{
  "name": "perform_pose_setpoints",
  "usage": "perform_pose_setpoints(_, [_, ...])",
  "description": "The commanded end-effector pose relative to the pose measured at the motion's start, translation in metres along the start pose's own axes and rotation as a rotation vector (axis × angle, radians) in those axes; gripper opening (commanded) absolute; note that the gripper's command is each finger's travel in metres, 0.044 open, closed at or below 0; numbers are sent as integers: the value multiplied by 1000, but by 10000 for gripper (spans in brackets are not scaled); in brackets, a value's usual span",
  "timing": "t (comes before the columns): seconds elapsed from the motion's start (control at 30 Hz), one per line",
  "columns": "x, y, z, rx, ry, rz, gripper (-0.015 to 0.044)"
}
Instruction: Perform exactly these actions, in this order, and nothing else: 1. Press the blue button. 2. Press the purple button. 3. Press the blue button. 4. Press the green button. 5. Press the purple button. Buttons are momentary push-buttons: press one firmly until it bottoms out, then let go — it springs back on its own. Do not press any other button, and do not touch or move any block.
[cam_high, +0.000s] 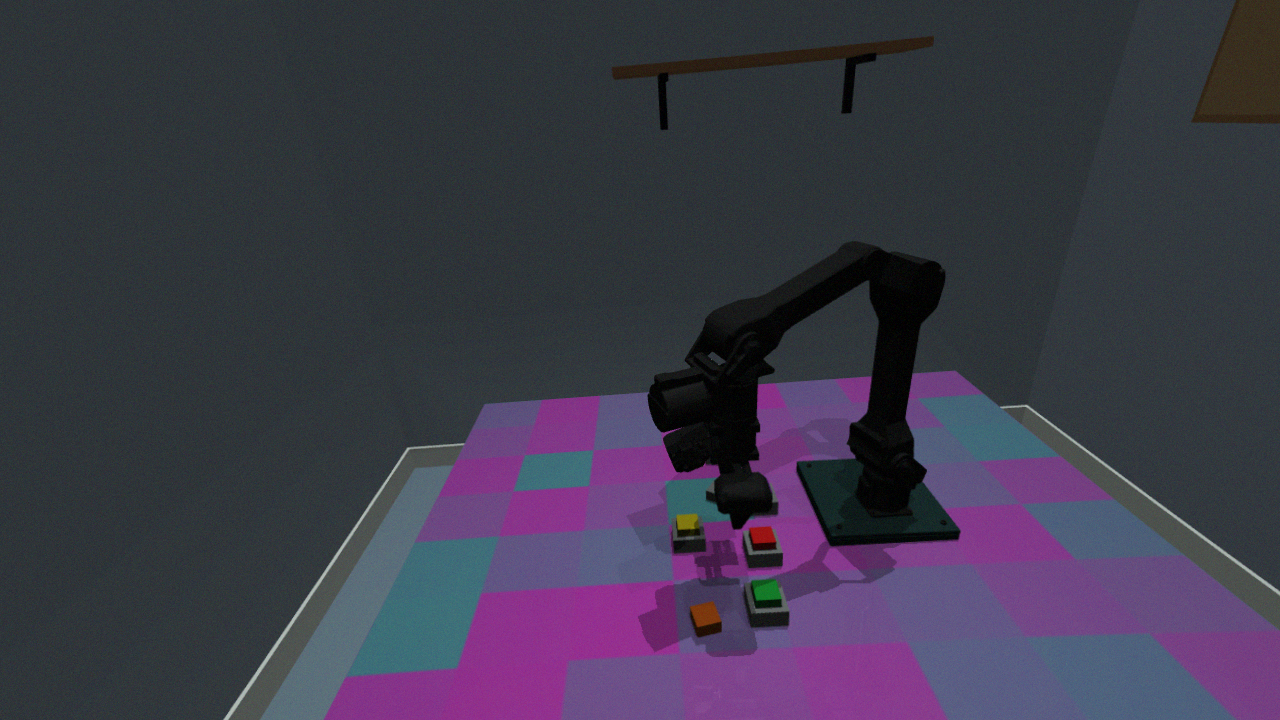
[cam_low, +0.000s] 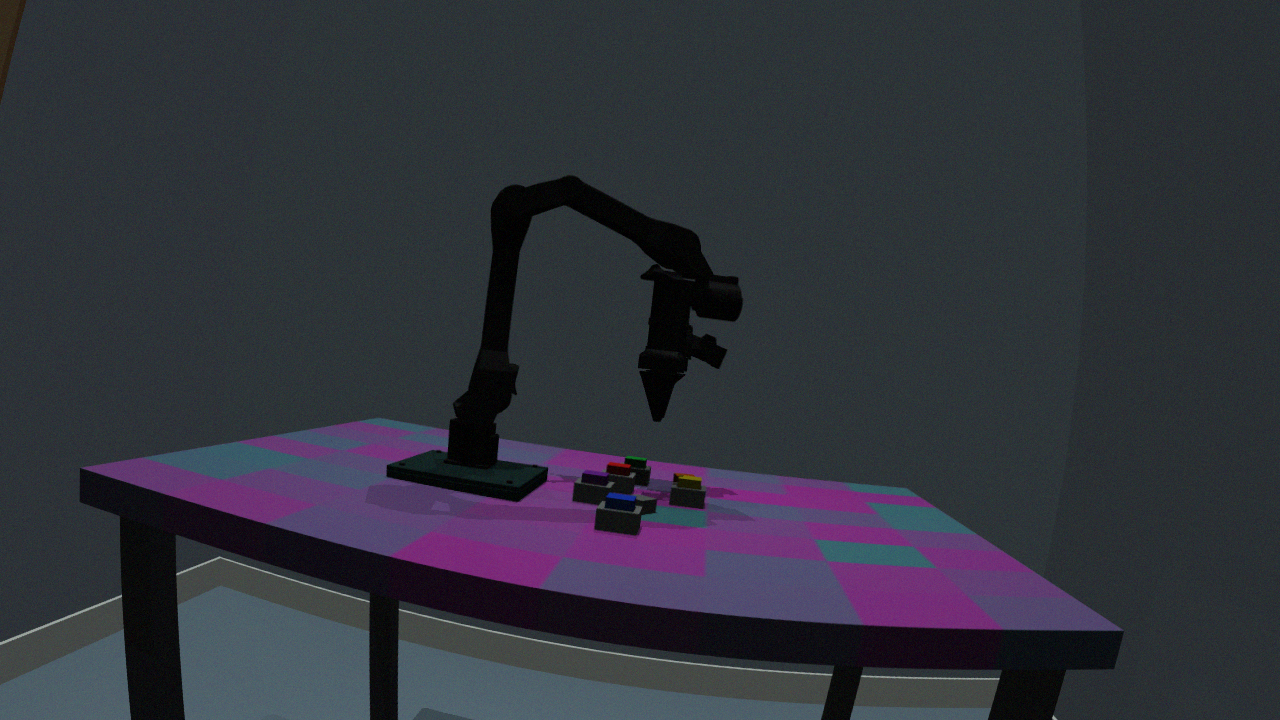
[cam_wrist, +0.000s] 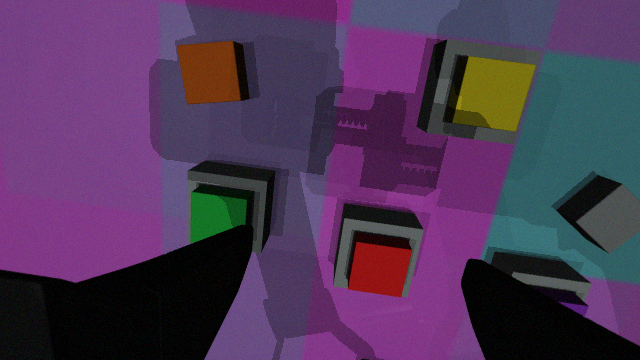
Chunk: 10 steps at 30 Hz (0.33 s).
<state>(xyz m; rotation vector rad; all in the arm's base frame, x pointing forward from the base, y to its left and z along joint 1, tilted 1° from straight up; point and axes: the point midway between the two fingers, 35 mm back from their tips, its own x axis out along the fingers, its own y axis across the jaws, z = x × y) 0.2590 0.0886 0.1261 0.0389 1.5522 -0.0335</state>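
Red button beneath open tool

Dark grey walls, dim light, a brown wall shelf on black brackets, a tan panel at the corner, a checkered magenta, purple and teal table top on black legs, grey-blue floor edged by pale skirting.

— What sits on the bench?
— The arm's base plate, and buttons in grey housings: blue, purple, red, green, yellow.
— Any blocks?
— An orange block beside green, a grey block near purple.
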Motion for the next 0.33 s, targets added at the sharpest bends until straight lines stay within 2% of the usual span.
perform_pose_setpoints(0.0, [-12,63,-3,-2,11,9,400])
perform_pose_setpoints(0.1, [-17,99,-10,-2,16,10,400])
perform_pose_setpoints(0.3, [-18,101,-11,-2,16,10,400])
